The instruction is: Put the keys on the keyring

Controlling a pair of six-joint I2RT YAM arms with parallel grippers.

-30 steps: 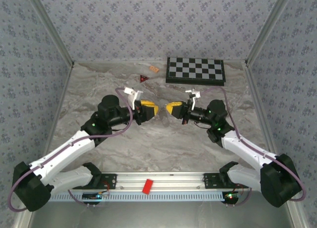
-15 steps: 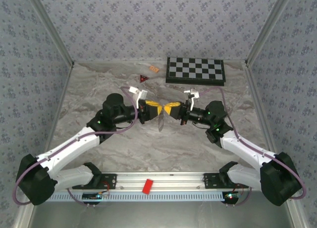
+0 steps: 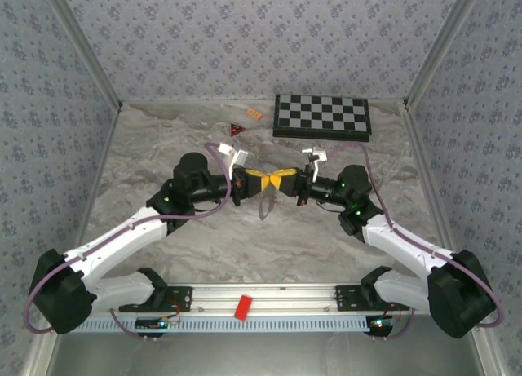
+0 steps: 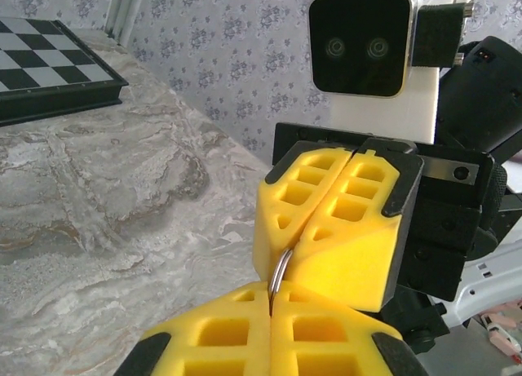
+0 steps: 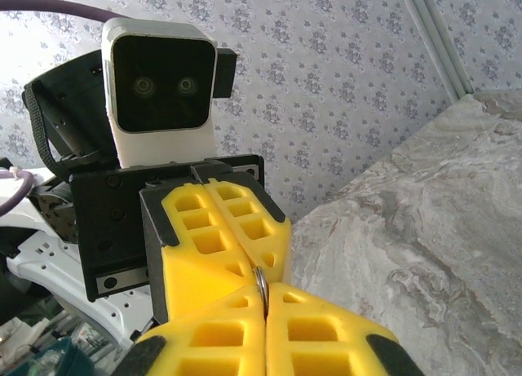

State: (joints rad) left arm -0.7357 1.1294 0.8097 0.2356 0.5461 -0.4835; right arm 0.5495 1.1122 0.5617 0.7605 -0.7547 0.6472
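Top external: left claw (image 3: 263, 180) and right claw (image 3: 280, 179) meet tip to tip over the middle of the table (image 3: 163, 148), on the near side of the checkerboard (image 3: 321, 115). Left wrist: I see the keyring (image 4: 278, 274), a thin silvery arc, bridging the two pairs of yellow pads and pinched in both seams. Both claws are squeezed narrow on it. A thin grey sliver (image 3: 263, 205) shows just below the tips; I can't tell what it is.
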